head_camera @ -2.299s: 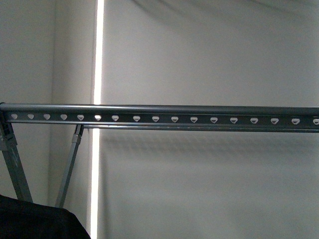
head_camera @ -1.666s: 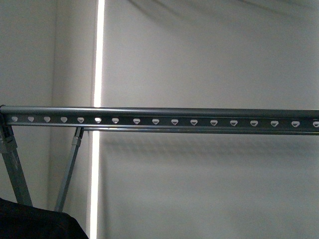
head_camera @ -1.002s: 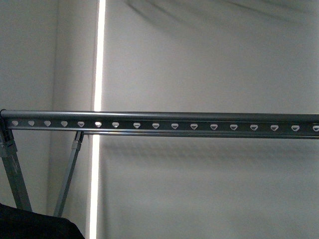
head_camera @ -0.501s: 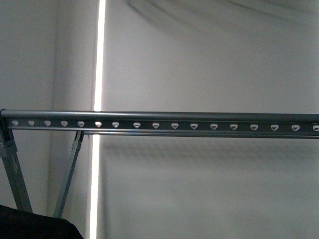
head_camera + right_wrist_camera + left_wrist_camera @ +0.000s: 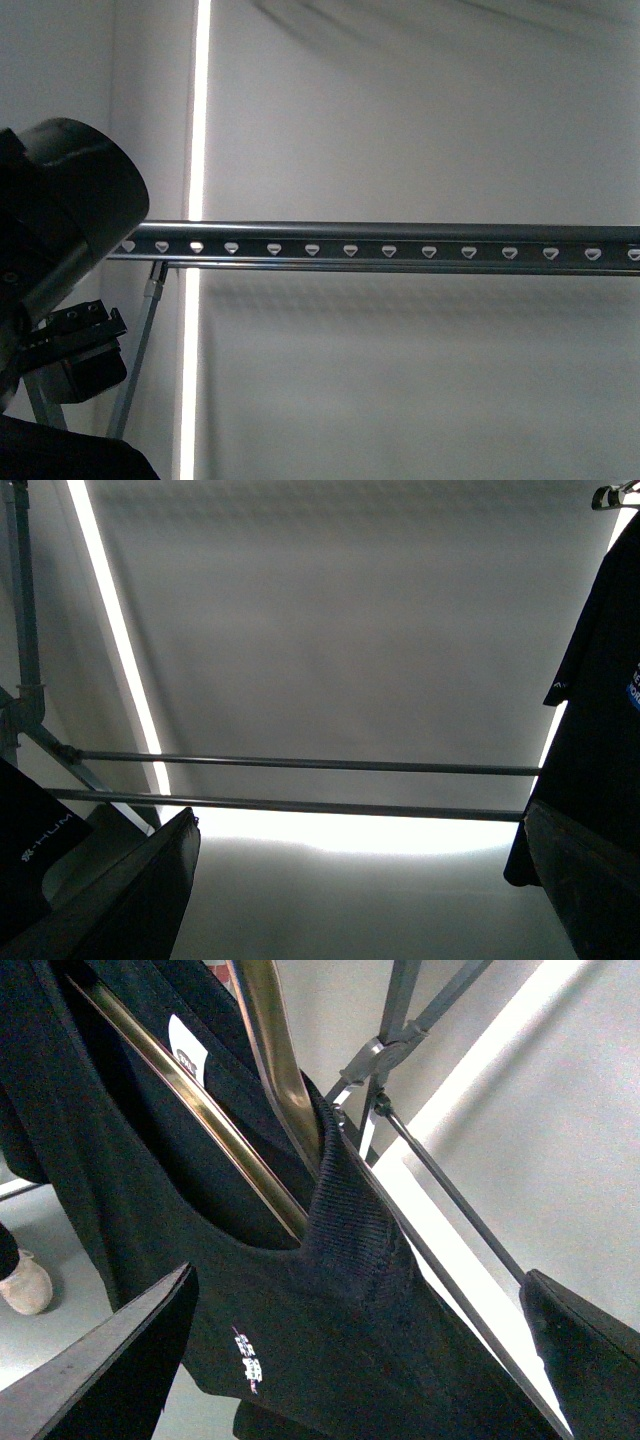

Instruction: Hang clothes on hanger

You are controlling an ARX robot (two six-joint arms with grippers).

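The black T-shirt (image 5: 330, 1300) hangs on a shiny chrome coat hanger (image 5: 270, 1070), its ribbed collar close in front of my left gripper (image 5: 355, 1380). That gripper is open, a finger on either side of the shirt's neck, holding nothing. The grey rack rail (image 5: 400, 247) with heart-shaped holes crosses the front view; my left arm (image 5: 60, 240) covers its left end. My right gripper (image 5: 355, 900) is open and empty, facing the wall below two thin rack bars (image 5: 300, 765). A black shirt with a blue print (image 5: 600, 680) hangs at one edge of the right wrist view.
The rack's crossed legs (image 5: 140, 350) stand at the left, also in the left wrist view (image 5: 400, 1030). Black cloth (image 5: 60, 455) fills the front view's bottom left corner. More black cloth with white lettering (image 5: 30, 850) is in the right wrist view. A bright strip of light (image 5: 197, 120) runs down the wall.
My left arm has risen into the front view at the left and now hides the rail's left end. The rail sits a little lower in the view than before.
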